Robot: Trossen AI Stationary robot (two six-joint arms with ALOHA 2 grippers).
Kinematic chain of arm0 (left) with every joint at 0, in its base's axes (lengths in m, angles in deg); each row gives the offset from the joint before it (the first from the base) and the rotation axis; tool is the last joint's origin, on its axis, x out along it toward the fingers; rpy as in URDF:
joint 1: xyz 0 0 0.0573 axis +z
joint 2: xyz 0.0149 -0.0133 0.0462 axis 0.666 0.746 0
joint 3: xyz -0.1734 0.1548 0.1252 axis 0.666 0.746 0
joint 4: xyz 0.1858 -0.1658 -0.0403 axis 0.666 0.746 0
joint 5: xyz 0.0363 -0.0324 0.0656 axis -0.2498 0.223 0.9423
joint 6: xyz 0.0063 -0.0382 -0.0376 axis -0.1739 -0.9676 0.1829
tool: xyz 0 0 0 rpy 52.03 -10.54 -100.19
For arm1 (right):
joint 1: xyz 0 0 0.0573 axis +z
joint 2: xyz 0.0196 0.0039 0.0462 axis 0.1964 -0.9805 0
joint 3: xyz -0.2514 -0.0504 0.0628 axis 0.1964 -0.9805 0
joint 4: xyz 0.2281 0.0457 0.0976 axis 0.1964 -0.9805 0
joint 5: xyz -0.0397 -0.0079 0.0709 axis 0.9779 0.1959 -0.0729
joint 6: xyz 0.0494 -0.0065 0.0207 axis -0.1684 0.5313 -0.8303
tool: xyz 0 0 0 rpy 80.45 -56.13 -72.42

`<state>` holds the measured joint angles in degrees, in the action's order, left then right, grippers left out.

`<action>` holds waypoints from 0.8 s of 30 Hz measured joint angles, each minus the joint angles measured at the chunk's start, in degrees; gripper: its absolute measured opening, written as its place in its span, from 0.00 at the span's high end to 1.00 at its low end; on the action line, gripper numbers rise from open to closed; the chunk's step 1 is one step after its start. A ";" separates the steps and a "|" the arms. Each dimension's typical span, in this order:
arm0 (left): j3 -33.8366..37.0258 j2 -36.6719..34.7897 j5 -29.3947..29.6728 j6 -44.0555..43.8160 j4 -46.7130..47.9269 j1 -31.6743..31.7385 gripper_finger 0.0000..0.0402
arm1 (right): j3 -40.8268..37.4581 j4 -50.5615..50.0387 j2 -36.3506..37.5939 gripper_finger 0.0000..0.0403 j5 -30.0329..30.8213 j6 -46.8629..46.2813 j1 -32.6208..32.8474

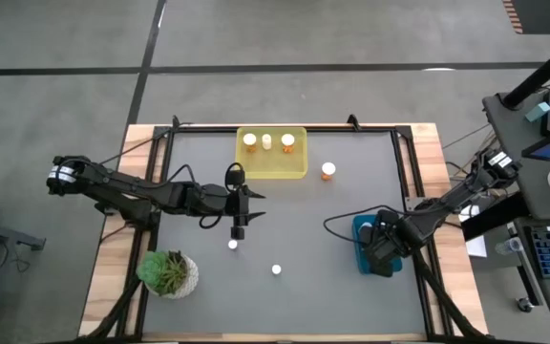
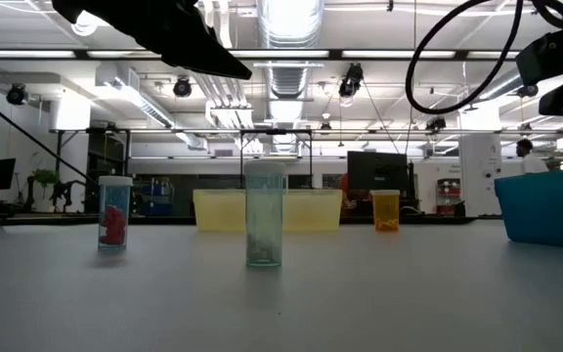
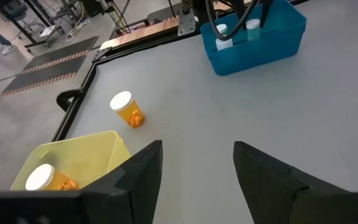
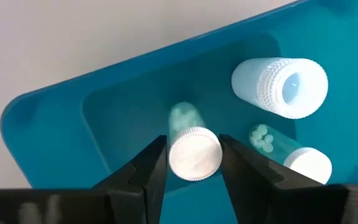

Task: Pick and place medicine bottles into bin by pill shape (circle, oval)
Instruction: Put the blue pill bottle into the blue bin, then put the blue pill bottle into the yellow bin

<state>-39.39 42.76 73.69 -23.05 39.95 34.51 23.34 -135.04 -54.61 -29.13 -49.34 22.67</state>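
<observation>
My right gripper (image 4: 193, 163) hangs over the blue bin (image 1: 363, 229) at the table's right, shut on a small clear bottle with a white cap (image 4: 194, 154). Two more white-capped bottles (image 4: 280, 87) (image 4: 291, 152) lie in that bin. My left gripper (image 3: 197, 180) is open and empty above the table's middle left (image 1: 240, 229), just far of a small bottle (image 1: 233, 245) that stands on its base. Another small bottle (image 1: 277, 269) and an orange bottle (image 1: 327, 170) also stand on the table. The yellow bin (image 1: 271, 164) holds three bottles. My right gripper pinches the small clear bottle by its white cap (image 4: 178, 155), one finger on each side of the cap. The fingers come from above, pointing down into the blue bin. The bottle's clear body (image 4: 182, 118) points down into the bin; whether it rests on the floor I cannot tell.
A potted green plant (image 1: 168, 272) stands at the table's near left corner. A raised dark frame runs along the table's edges (image 1: 404, 172). In the low view the two small bottles (image 2: 113, 213) (image 2: 264, 220) stand in front of the yellow bin (image 2: 213, 208).
</observation>
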 joint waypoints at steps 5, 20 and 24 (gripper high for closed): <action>0.00 0.00 0.00 0.00 0.02 0.00 0.55 | 0.11 0.06 0.07 0.58 0.02 -0.86 0.00; 0.02 0.00 0.00 -0.02 0.00 0.00 0.55 | 7.94 -5.99 0.11 0.51 3.25 -3.12 -0.02; 0.02 0.00 0.00 -0.03 0.00 0.00 0.55 | 11.33 -5.54 0.11 0.52 9.10 -3.04 -0.02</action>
<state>-39.37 42.76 73.69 -23.08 39.95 34.51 34.67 -140.57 -54.50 -20.03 -52.39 22.65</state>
